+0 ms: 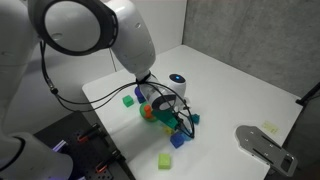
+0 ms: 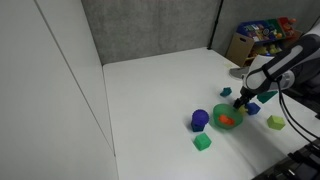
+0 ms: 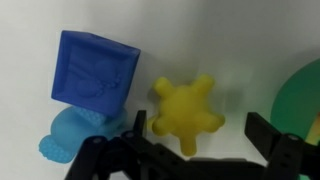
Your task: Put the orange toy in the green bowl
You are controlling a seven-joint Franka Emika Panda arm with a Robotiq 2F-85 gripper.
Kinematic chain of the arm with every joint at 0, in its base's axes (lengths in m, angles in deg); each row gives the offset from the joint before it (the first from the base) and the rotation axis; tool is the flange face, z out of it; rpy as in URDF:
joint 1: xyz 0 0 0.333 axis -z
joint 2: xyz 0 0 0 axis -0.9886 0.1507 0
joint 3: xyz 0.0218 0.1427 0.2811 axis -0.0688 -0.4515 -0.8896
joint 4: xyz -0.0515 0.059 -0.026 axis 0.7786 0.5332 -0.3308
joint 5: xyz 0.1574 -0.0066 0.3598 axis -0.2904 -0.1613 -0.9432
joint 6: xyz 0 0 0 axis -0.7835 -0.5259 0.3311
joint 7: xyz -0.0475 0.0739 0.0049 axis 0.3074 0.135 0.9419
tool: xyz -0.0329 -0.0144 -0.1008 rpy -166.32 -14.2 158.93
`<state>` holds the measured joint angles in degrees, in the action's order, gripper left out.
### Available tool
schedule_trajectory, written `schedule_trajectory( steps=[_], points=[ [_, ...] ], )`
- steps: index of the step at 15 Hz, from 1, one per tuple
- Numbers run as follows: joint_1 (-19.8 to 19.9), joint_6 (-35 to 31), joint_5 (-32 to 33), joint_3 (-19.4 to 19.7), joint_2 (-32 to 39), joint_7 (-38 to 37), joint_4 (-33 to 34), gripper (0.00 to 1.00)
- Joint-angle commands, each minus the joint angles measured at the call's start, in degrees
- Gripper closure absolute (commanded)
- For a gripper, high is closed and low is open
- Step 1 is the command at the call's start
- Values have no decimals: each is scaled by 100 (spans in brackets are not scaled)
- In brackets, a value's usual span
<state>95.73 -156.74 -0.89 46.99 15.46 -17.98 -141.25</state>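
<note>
The orange toy lies inside the small green bowl on the white table. Both also show in an exterior view, the toy and the bowl, partly hidden by the arm. My gripper hovers just beside the bowl, open and empty. In the wrist view its two fingers straddle a yellow star-shaped toy on the table. The bowl's rim shows at the right edge there. The orange toy is out of the wrist view.
A blue cube and a light-blue toy lie next to the star. A purple toy and a small green cube lie beside the bowl. A yellow-green block lies near the table's edge.
</note>
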Motion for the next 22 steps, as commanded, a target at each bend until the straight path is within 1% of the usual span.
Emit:
schedule_trajectory(
  steps=[1, 2, 3, 5, 7, 12, 15, 22],
  points=[
    [2, -25, 162, 16, 33, -70, 51, 27],
    [4, -2, 172, 25, 24, -75, 60, 34],
    [14, 30, 162, 33, -7, -89, 74, 44],
    [-24, 101, 163, 105, -78, -171, 108, 60],
    [-26, 178, 138, 128, -198, -214, 135, 73],
    [-2, 306, 55, -3, -627, -189, 112, 84],
    [-40, 355, 7, -137, -1011, -170, -1, 85],
    [-101, 716, -310, -624, -1905, 40, -423, 88]
  ],
)
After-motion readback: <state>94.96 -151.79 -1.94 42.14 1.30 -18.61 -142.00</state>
